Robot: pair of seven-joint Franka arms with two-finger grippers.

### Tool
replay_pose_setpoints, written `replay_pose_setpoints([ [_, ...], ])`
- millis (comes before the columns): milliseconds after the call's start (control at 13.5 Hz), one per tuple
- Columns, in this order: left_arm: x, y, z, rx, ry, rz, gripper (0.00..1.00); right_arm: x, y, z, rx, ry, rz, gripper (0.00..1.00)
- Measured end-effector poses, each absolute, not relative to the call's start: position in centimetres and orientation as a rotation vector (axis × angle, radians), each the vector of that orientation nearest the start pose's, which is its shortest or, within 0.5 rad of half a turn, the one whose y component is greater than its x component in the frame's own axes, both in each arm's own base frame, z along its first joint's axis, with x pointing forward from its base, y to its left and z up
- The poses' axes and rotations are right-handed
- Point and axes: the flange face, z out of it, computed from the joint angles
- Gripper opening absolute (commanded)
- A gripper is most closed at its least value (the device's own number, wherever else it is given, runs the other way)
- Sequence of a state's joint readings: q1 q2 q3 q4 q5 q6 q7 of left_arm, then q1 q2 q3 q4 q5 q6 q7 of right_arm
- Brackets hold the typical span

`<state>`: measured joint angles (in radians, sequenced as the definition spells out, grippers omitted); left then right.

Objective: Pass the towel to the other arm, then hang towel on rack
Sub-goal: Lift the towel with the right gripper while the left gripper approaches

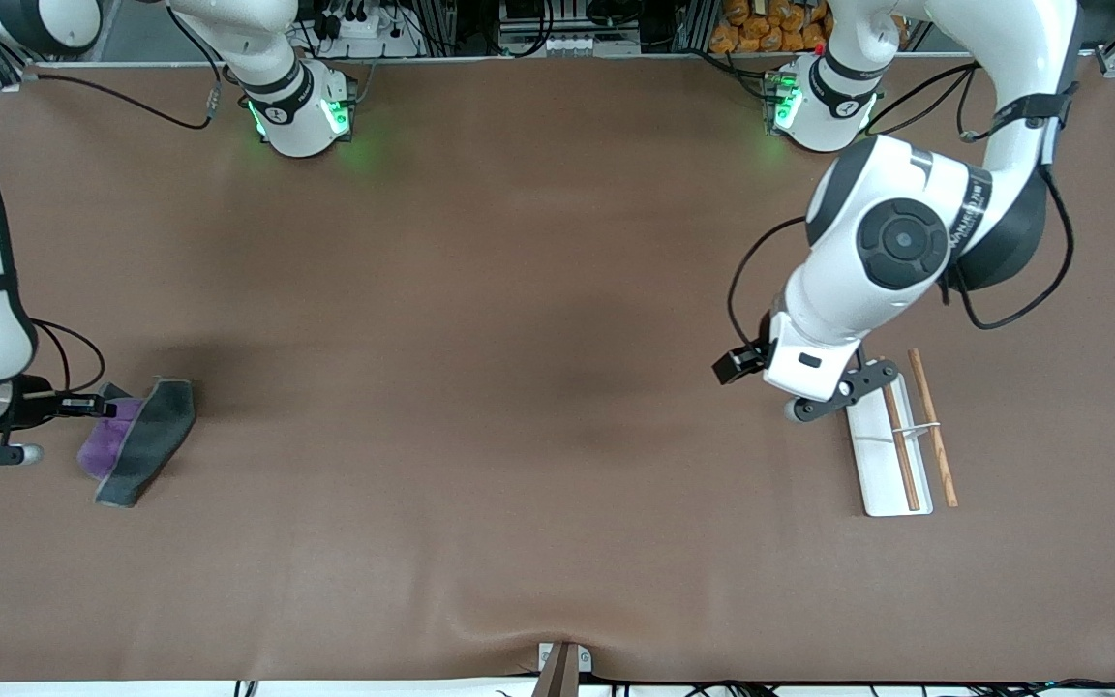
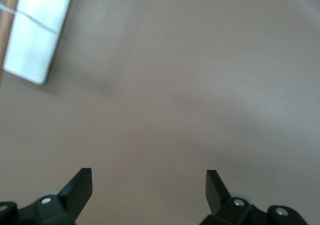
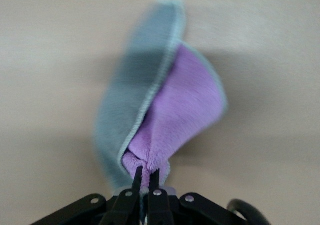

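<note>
The towel (image 1: 136, 440), light purple on one face and dark grey on the other, is folded and pinched at one end by my right gripper (image 1: 98, 407) at the right arm's end of the table. In the right wrist view the fingers (image 3: 137, 177) are shut on the purple fold of the towel (image 3: 165, 110), which hangs out from my right gripper (image 3: 145, 176) over the table. My left gripper (image 1: 843, 390) is open and empty, over the table beside the rack (image 1: 891, 455). The left wrist view shows that gripper (image 2: 149, 182) wide open and the rack's white base (image 2: 37, 30).
The brown table mat (image 1: 519, 387) covers the whole table. The rack's two wooden rods (image 1: 933, 426) lie along its white base toward the left arm's end. A small clamp (image 1: 562, 668) sits at the table's edge nearest the front camera.
</note>
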<state>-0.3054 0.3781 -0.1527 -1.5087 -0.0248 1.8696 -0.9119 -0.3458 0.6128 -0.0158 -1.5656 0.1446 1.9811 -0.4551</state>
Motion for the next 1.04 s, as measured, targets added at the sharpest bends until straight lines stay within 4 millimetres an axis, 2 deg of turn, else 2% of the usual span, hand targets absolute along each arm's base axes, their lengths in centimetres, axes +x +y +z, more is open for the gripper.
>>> replay_pose_setpoints([
  [148, 60.6, -29.7, 45.3, -3.109, -0.832, 0.107, 1.00, 64.7, -18.8, 31.5, -2.946, -0.140, 0.192, 0.00],
  [296, 60.6, -30.5, 45.5, -3.098, -0.925, 0.121, 1.00, 65.7, -12.8, 36.2, -2.952, -0.247, 0.161, 0.00],
  [444, 60.4, -31.1, 45.7, -3.079, -1.037, 0.149, 1.00, 65.8, -7.0, 39.2, -2.960, -0.238, 0.170, 0.00],
  [889, 60.5, -32.0, 47.2, -3.071, -1.340, 0.318, 1.00, 65.6, 10.9, 42.6, -2.897, -0.011, 0.176, 0.00],
  [1037, 60.8, -32.1, 47.7, -3.078, -1.457, 0.391, 1.00, 65.3, 15.1, 44.0, -2.877, -0.018, 0.157, 0.00],
])
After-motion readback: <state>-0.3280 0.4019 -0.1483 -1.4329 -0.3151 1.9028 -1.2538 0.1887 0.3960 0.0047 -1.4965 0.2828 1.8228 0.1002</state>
